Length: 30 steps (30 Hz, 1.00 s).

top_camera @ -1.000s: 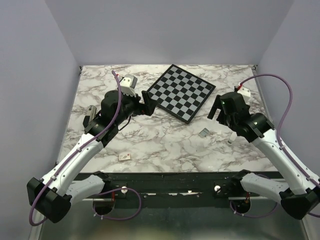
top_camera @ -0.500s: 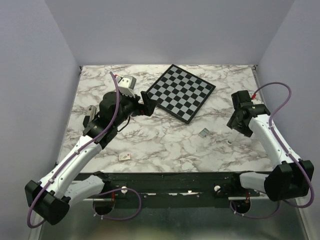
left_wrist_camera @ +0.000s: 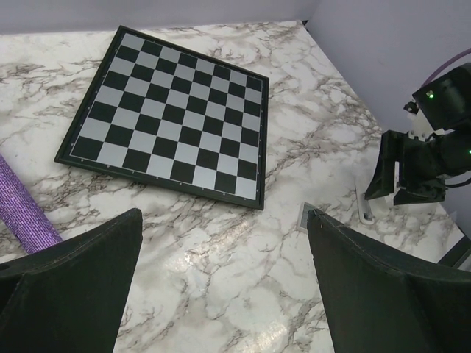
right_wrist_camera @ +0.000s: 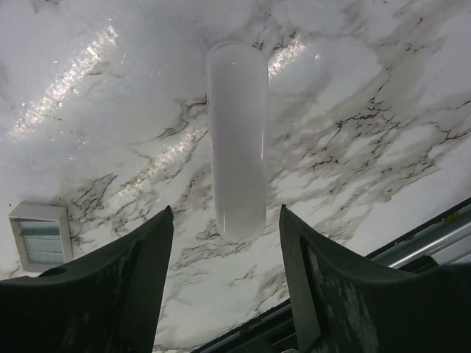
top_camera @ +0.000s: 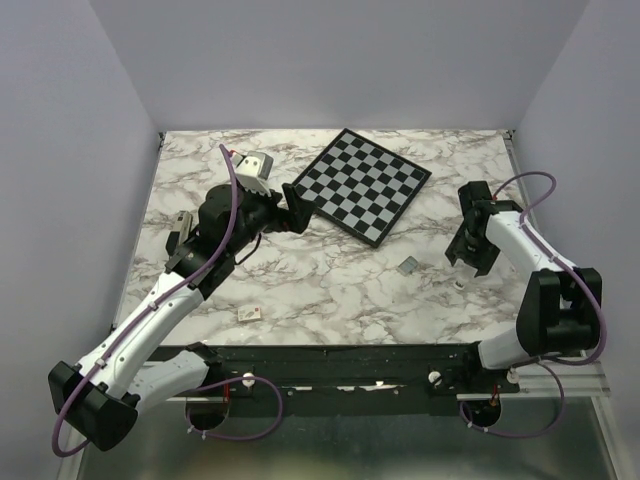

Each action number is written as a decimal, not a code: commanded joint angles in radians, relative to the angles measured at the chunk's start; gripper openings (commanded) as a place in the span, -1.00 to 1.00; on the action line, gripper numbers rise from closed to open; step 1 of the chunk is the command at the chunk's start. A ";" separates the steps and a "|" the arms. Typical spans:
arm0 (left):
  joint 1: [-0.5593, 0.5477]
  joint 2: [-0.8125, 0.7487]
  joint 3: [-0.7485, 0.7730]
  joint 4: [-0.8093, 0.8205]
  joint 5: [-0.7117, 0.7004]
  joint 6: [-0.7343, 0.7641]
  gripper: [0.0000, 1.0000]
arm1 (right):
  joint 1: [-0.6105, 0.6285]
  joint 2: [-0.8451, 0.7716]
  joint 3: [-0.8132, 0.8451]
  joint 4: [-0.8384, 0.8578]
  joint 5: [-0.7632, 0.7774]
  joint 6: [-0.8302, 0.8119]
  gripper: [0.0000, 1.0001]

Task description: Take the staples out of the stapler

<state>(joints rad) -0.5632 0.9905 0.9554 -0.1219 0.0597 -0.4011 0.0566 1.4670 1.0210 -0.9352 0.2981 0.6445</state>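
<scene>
Top external: stapler (top_camera: pixel 181 224) lies well right of left gripper (top_camera: pixel 297 203).

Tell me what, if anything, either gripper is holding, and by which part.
Nothing is held. The left gripper is open over the table; the right gripper is open, fingers flanking the white stapler lying there.

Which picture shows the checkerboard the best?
The left wrist view. There the checkerboard lies whole and large on the marble, with all four corners showing. The top external view shows it smaller, and the left gripper overlaps its left corner. The right wrist view does not show it at all.
</scene>
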 commanded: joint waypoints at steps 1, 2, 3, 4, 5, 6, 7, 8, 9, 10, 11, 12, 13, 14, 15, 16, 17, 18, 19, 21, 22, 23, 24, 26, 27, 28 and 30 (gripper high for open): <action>-0.009 -0.021 -0.004 0.010 -0.023 0.001 0.97 | -0.017 0.045 -0.015 0.018 0.015 -0.013 0.36; -0.009 -0.021 -0.004 0.011 -0.024 0.001 0.97 | -0.017 0.047 -0.019 0.018 0.019 -0.013 0.36; -0.010 -0.020 -0.004 0.013 -0.023 0.001 0.97 | -0.017 0.052 -0.022 0.019 0.025 -0.013 0.37; -0.010 -0.021 -0.004 0.011 -0.024 0.001 0.97 | -0.018 0.056 -0.024 0.019 0.029 -0.009 0.38; -0.010 -0.018 -0.004 0.011 -0.023 0.001 0.97 | -0.018 0.070 -0.025 0.022 0.033 -0.009 0.41; -0.010 -0.016 -0.004 0.013 -0.023 0.002 0.97 | -0.020 0.076 -0.029 0.022 0.035 -0.009 0.41; -0.010 -0.013 -0.004 0.013 -0.023 -0.001 0.97 | -0.020 0.085 -0.027 0.027 0.038 -0.009 0.41; -0.010 -0.012 -0.004 0.013 -0.020 -0.001 0.97 | -0.021 0.090 -0.027 0.030 0.038 -0.009 0.40; -0.010 -0.010 -0.004 0.014 -0.018 -0.001 0.97 | -0.023 0.098 -0.030 0.035 0.041 -0.012 0.36; -0.010 -0.010 -0.007 0.015 -0.018 0.002 0.96 | -0.026 0.099 -0.033 0.048 0.044 -0.017 0.33; -0.010 -0.010 -0.007 0.016 -0.020 0.004 0.96 | -0.026 0.101 -0.036 0.055 0.044 -0.019 0.26; -0.010 -0.006 -0.007 0.013 -0.020 0.004 0.96 | -0.031 0.101 -0.038 0.067 0.045 -0.019 0.22; -0.010 -0.003 -0.001 0.007 -0.024 0.004 0.96 | -0.032 0.101 -0.041 0.073 0.047 -0.023 0.18; -0.010 0.000 0.002 -0.004 -0.026 0.005 0.96 | -0.034 0.102 -0.042 0.079 0.047 -0.026 0.11; -0.010 0.005 0.003 -0.005 -0.031 0.005 0.95 | -0.034 0.101 -0.045 0.084 0.052 -0.028 0.07; -0.010 0.008 0.006 -0.010 -0.031 0.005 0.95 | -0.034 0.099 -0.047 0.094 0.055 -0.034 0.03; -0.010 0.013 0.009 -0.016 -0.031 0.004 0.94 | -0.035 0.099 -0.056 0.102 0.055 -0.037 -0.06; -0.010 0.017 0.011 -0.019 -0.026 0.004 0.93 | -0.035 0.098 -0.059 0.107 0.055 -0.040 -0.11; -0.010 0.022 0.016 -0.024 -0.023 0.004 0.93 | -0.037 0.092 -0.062 0.119 0.053 -0.045 -0.16; -0.012 0.031 0.019 -0.030 -0.018 -0.001 0.91 | -0.037 0.082 -0.076 0.133 0.042 -0.051 -0.30; -0.012 0.033 0.020 -0.033 -0.006 -0.004 0.89 | -0.037 0.076 -0.079 0.150 0.035 -0.068 -0.37; -0.012 0.036 0.020 -0.035 -0.001 -0.002 0.88 | -0.037 0.058 -0.084 0.162 0.026 -0.078 -0.55; -0.012 0.040 0.020 -0.033 0.003 -0.008 0.86 | -0.037 0.047 -0.091 0.171 0.015 -0.085 -0.63; -0.012 0.046 0.023 -0.047 0.002 -0.016 0.82 | -0.037 0.009 -0.091 0.182 0.015 -0.112 -0.85; -0.012 0.056 0.025 -0.054 -0.003 -0.021 0.79 | -0.035 -0.003 -0.081 0.182 0.004 -0.126 -0.91; -0.012 0.060 0.029 -0.064 -0.001 -0.027 0.77 | -0.035 -0.022 -0.075 0.180 -0.013 -0.162 -0.98; -0.012 0.074 0.039 -0.097 -0.003 -0.039 0.72 | -0.035 -0.081 -0.052 0.171 -0.060 -0.180 -0.99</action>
<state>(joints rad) -0.5701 1.0409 0.9558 -0.1635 0.0559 -0.4141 0.0284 1.4849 0.9409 -0.8051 0.3088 0.5385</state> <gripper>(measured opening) 0.885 0.398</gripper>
